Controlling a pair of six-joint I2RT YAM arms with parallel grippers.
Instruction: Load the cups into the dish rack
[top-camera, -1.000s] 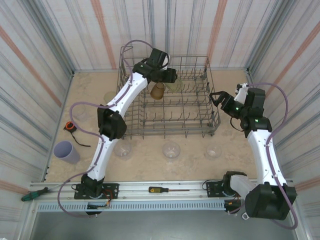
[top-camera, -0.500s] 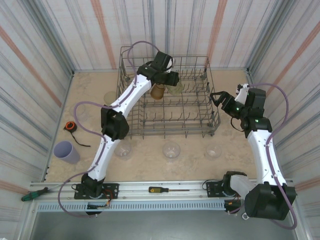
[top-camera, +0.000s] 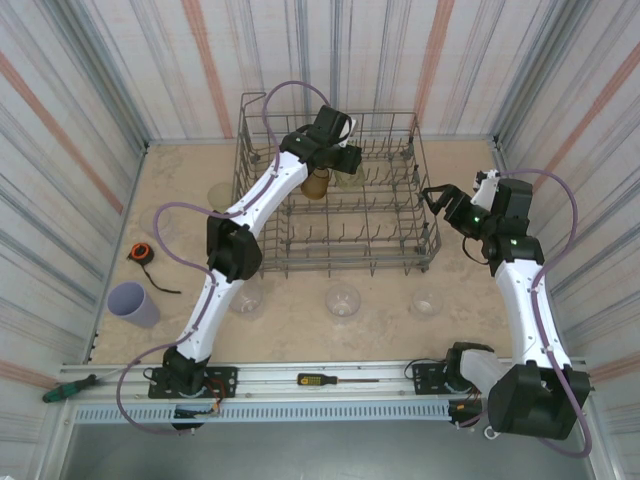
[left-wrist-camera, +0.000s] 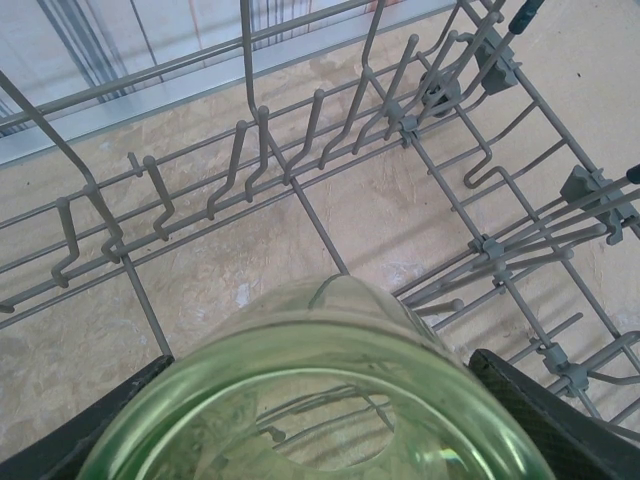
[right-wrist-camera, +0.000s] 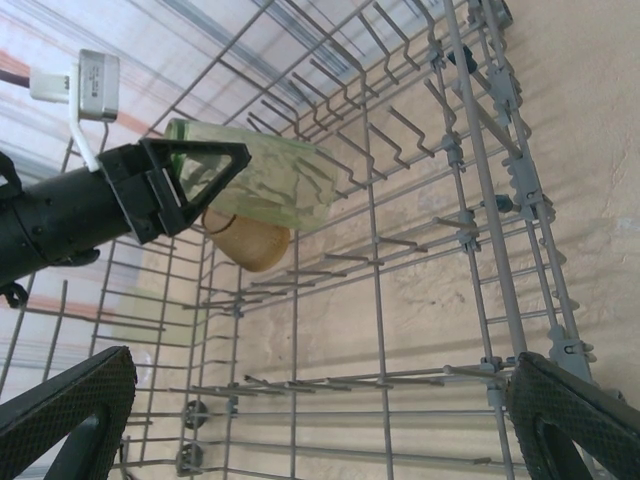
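Pinching a pale green cup over the dish rack's far side, the left claw hangs beside a racked amber cup. The right claw gapes empty. Several clear cups and a lavender cup remain on the table.

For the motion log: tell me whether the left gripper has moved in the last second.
Yes. The left gripper, holding the pale green cup, swung slightly right across the dish rack, now overlapping the amber cup.
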